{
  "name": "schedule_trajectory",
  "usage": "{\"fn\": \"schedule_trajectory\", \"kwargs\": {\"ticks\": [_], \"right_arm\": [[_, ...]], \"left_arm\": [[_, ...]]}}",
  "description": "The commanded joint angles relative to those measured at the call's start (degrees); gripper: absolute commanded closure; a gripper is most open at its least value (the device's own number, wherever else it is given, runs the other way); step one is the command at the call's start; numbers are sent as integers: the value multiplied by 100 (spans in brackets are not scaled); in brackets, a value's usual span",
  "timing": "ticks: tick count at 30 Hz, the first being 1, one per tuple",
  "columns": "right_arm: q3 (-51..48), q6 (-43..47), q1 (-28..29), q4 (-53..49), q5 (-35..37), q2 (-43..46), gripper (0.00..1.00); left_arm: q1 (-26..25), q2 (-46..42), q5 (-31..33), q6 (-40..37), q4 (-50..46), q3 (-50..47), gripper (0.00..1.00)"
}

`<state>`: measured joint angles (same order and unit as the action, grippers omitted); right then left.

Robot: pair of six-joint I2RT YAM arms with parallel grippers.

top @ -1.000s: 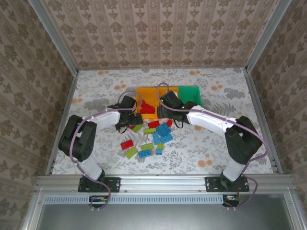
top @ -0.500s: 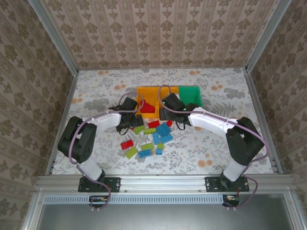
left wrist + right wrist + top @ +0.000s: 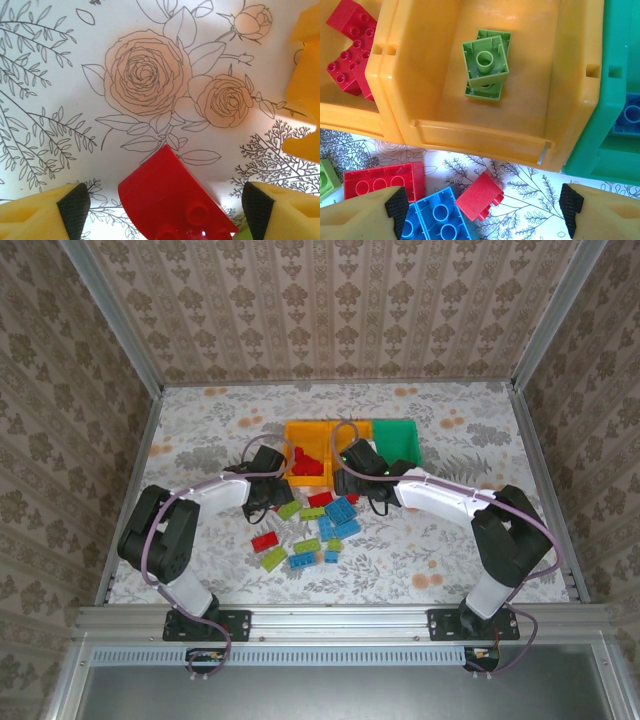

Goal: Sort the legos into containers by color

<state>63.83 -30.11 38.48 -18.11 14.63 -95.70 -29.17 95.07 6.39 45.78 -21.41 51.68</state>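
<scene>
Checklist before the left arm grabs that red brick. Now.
1. Red studded plastic brick sits between the fingers of the left gripper: ok.
2. Left jaws apart, not clamped yet: ok.
3. Left orange-yellow plastic bin already holds red bricks: ok.
4. Right gripper open and empty: ok.
5. Green plastic bin holds blue only: cannot tell, mostly out of frame.

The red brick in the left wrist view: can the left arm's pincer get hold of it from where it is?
Probably yes. The red brick lies between the fingers of the open left pincer, with a gap on each side and nothing on top of it.
</scene>
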Motion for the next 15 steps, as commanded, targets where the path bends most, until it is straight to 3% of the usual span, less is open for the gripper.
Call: {"fn": "schedule_trajectory", "kwargs": {"ticks": [1,12,15], "right_arm": [[-138,76,-42,81,143,309,17],[-258,44,-73,106,128,401,17],[-257,27,-69,104,99,386,17]], "left_arm": [[43,-74,-103,215,-38,-133,19],[47,-164,35,-12,-208,-153,36],[51,-233,128,-83,-304,-146,37]]}}
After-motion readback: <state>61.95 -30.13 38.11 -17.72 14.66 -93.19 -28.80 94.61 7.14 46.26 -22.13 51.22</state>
